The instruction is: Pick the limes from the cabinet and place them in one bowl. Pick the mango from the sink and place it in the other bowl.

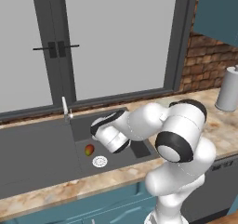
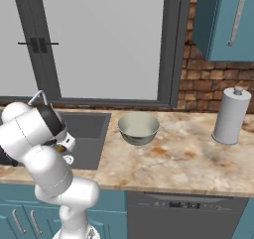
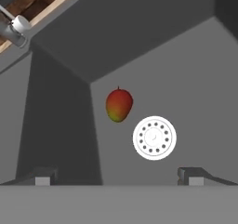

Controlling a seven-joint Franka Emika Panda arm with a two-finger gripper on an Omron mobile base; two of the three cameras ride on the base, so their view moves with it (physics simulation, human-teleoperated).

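Mango (image 3: 119, 105) sits on the sink (image 3: 195, 79) floor, just beside the drain (image 3: 154, 138), and we see it in the hand view ahead of the gripper (image 3: 116, 179), apart from both tips. Jaws spread wide, nothing between them, nothing held. From the left base view the arm leans down into the basin with the mango (image 1: 89, 149) near the drain (image 1: 99, 161); faucet (image 1: 65, 108) stands at the back rim. Bowl (image 2: 138, 128) waits on the counter (image 2: 188, 158) right of the sink, pale and greyish here, empty as far as we can tell. We judge this the approach for the mango pick. Risks, our guess: mango is oval and glossy, so closing off-centre could squirt it sideways or roll it toward the drain; coming down too steep could drive the tips into the sink floor; the sink wall is near on one side, so a finger could clip it. Lifting out, the arm could brush the faucet. No brands, labels or readable writing anywhere; paper towel roll (image 2: 230, 115) is blank. Cabinet (image 2: 223, 20) door looks shut, limes unseen.
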